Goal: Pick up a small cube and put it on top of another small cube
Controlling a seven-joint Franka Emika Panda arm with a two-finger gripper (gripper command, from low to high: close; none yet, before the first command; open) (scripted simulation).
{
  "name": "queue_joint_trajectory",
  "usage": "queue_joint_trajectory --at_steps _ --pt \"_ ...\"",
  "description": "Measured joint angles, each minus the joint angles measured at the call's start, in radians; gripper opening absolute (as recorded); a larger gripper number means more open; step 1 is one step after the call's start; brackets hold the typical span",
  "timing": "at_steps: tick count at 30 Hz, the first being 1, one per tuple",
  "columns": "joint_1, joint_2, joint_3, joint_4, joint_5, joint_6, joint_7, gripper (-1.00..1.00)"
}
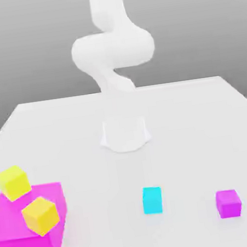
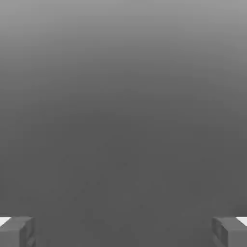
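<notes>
The small cyan cube (image 1: 152, 199) rests on the white table (image 1: 193, 132) near the front, just right of centre in the exterior view. A small magenta-purple cube (image 1: 229, 203) sits to its right, a clear gap apart. In the hand view my gripper (image 2: 123, 231) is open, its two grey fingertips (image 2: 17, 231) spread far apart with nothing between them. Beyond them lies plain grey background, and no cube is near them. The white arm (image 1: 112, 50) rises from its base (image 1: 125, 134) at the table's middle and curls upward.
A large flat magenta block (image 1: 21, 242) lies at the front of the exterior view's left. One yellow cube (image 1: 41, 216) sits tilted on it, and another yellow cube (image 1: 13, 182) is at its far corner.
</notes>
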Motion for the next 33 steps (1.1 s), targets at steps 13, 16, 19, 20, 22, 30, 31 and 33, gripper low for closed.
queue_joint_trajectory --at_steps 13,16,19,20,22,30,31,33 --pt "0.02 0.457 0.071 -0.358 0.045 0.344 0.127 0.0" --pt "0.022 0.583 0.092 -0.45 0.035 0.437 0.178 0.0" --pt "0.019 0.712 0.103 -0.525 -0.006 0.533 0.243 0.0" --pt "0.022 0.75 0.097 -0.528 -0.024 0.563 0.259 0.0" --pt "0.038 0.824 0.074 -0.521 -0.06 0.622 0.287 0.0" --pt "0.099 0.993 0.004 -0.491 -0.101 0.76 0.32 -1.0" --pt "0.099 0.993 0.005 -0.491 -0.102 0.761 0.321 -1.0" --pt "0.103 1.005 0.0 -0.489 -0.104 0.771 0.323 -1.0"
